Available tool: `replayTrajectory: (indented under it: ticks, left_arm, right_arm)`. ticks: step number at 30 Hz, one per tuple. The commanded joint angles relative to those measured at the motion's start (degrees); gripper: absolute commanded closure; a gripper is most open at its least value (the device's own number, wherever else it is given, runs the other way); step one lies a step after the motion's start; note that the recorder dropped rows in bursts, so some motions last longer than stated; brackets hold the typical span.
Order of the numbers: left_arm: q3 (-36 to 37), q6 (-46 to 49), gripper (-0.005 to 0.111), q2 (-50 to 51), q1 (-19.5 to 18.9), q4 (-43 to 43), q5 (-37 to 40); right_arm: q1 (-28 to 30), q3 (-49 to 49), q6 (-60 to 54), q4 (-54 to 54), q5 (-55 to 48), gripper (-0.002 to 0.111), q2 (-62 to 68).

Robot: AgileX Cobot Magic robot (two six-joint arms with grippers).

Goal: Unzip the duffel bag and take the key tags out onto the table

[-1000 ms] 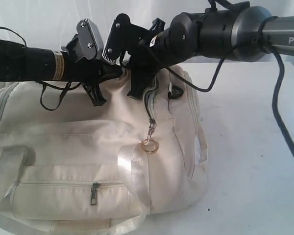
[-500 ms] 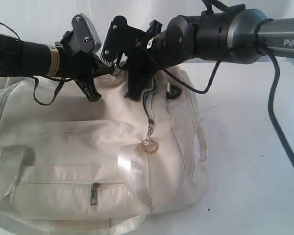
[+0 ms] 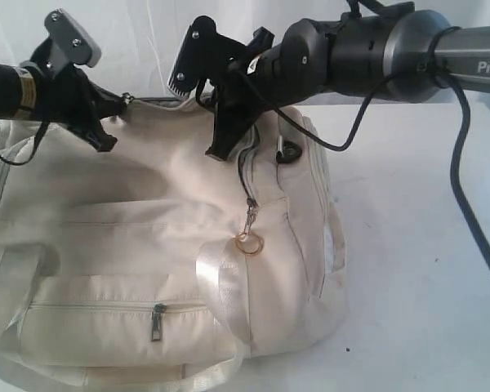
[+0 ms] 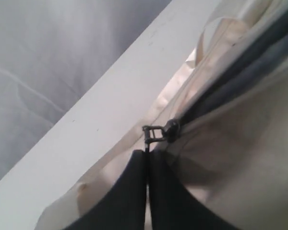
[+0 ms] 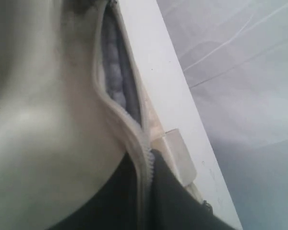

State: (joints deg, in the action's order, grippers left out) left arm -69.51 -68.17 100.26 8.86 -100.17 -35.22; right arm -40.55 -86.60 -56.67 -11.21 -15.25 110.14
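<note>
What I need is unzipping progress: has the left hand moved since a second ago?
Yes. Shut on the zip pull, the left hand has moved left, away from the gold ring on the duffel bag, which stayed put.

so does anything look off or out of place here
Nothing spilled or damaged. The top of the duffel bag is hoisted into a taut ridge, but because the left gripper pinches the zip pull and the right gripper clamps the zip edge. No key tags in view.

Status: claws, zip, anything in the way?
Left claw shut on zip pull. Right claw pinching duffel bag beside zip. Partly unzipped; key tags not seen.
</note>
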Motion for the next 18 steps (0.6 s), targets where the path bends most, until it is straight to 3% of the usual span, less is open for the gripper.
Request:
replayTrajectory:
  ticks: [1,8,18]
  left_arm:
    - [1.1,-7.2,0.107,-2.8,-4.7,0.2,6.7]
    - [1.2,-17.1,0.107,-5.9,-11.5,0.2,5.4]
    - [3.1,-34.6,0.107,-11.7,-22.0,0.2,-7.7]
  right_arm:
    - [1.3,-0.2,0.4,0.5,0.5,0.108,-0.7]
    - [1.3,-0.2,0.4,0.5,1.3,0.108,-0.7]
    - [1.3,-0.2,1.7,0.5,3.9,0.108,-0.7]
